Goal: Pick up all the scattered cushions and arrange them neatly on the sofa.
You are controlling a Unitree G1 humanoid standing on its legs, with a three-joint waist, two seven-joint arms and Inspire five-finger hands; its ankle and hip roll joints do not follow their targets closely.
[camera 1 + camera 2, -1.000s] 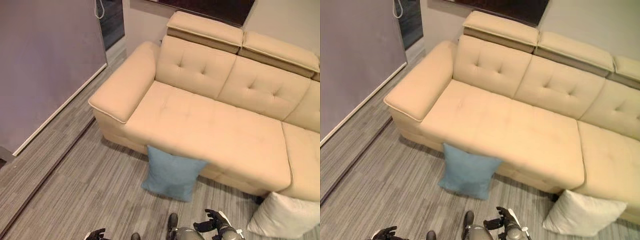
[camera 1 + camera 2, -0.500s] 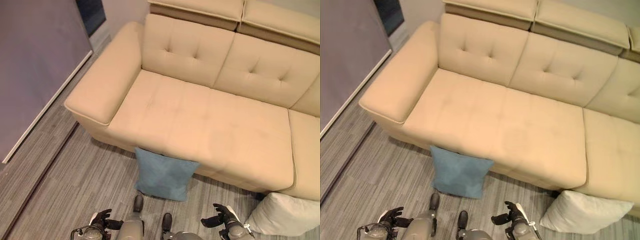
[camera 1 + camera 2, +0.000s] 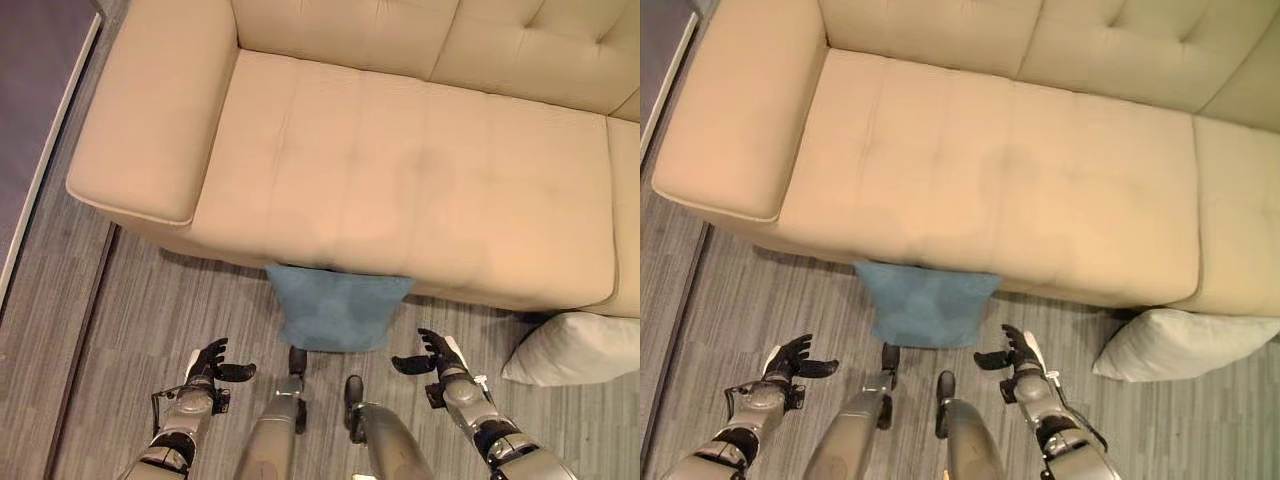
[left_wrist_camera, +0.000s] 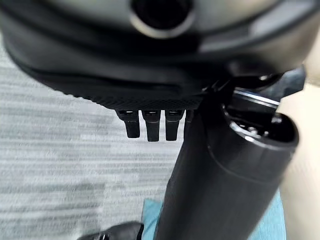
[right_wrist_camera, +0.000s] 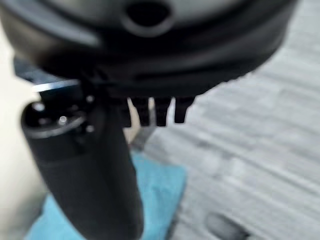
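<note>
Hovering low over the grey striped floor (image 3: 120, 300), the left hand (image 3: 210, 362) has its fingers spread and relaxed, thumb standing apart, and it holds nothing and touches nothing. The right hand (image 3: 435, 355) is held the same way on the other side, fingers loosely spread with a white cover on the back of the hand, empty and clear of any surface. Both hands face inward toward the blue cushion (image 3: 338, 310), one on each side of it, near but apart from it.

That blue cushion stands on the floor and leans against the front of the beige sofa (image 3: 400, 170), its upper edge tucked just under the seat's front lip. In the left wrist view a corner of the blue cushion (image 4: 155, 220) shows past the dark thumb, and the right wrist view shows it beyond that hand's straight fingers as well.

A white cushion (image 3: 575, 348) lies on the floor to the robot's right, touching the sofa's front at the join between two seat sections. The sofa seat itself carries no cushion. No writing or label can be read on any of these things.
</note>
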